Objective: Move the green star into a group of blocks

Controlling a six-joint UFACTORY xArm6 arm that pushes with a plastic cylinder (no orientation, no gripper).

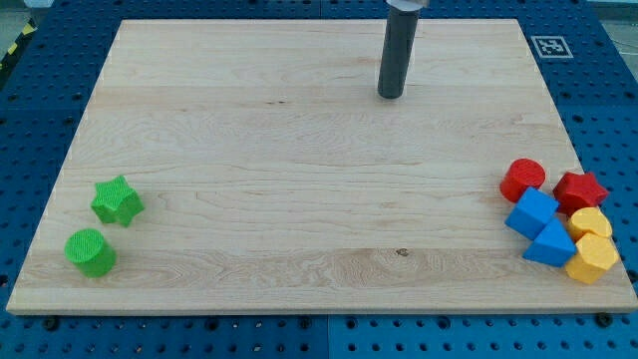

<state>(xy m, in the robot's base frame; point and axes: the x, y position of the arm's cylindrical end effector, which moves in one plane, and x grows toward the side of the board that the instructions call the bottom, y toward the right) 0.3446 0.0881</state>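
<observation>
The green star (118, 200) lies near the view's left edge of the wooden board (299, 150), low down. A green cylinder (91, 251) sits just below and left of it, a small gap apart. A group of blocks is packed at the view's lower right: a red cylinder (522, 179), a red star (580, 191), a blue cube (532, 212), a blue triangular block (552, 244), and two yellow blocks (591, 223) (592, 258). My tip (391, 96) rests on the board near the view's top, right of centre, far from all blocks.
The board lies on a blue perforated table (30, 90). A black-and-white marker tag (549, 46) is at the board's top right corner.
</observation>
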